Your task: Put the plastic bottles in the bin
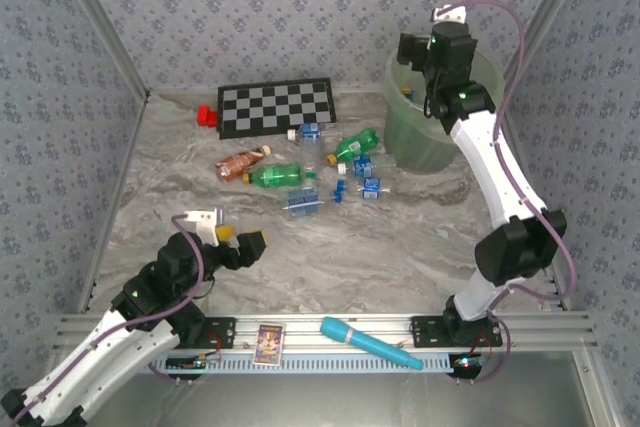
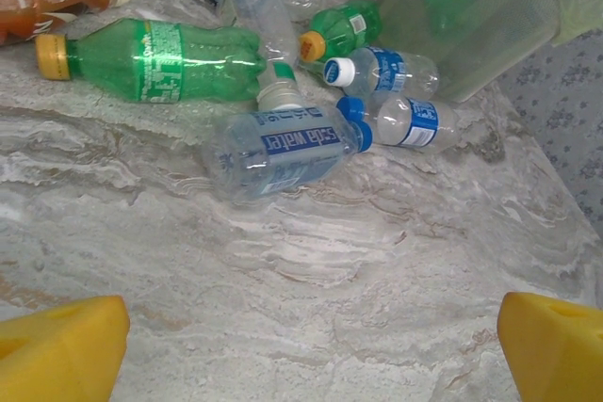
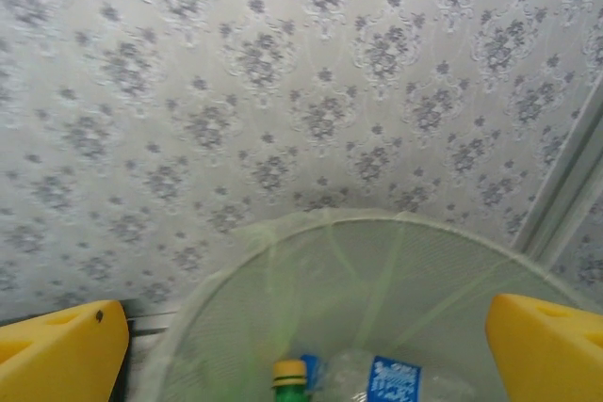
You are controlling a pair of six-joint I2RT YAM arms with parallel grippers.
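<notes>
Your left gripper (image 1: 238, 239) hovers wide open, aimed at the crushed clear, green and brown plastic bottles (image 1: 275, 176) strewn on the grey marbled table (image 1: 400, 237); your right gripper (image 3: 306, 350) hangs spread and empty over the round pale-green translucent bin (image 1: 410, 142), where some already lie.

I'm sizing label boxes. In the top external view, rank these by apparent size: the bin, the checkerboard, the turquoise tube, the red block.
1. bin, largest
2. checkerboard
3. turquoise tube, long but thin; it lies nearer the camera, which may flatter it
4. red block, clearly smallest
</notes>
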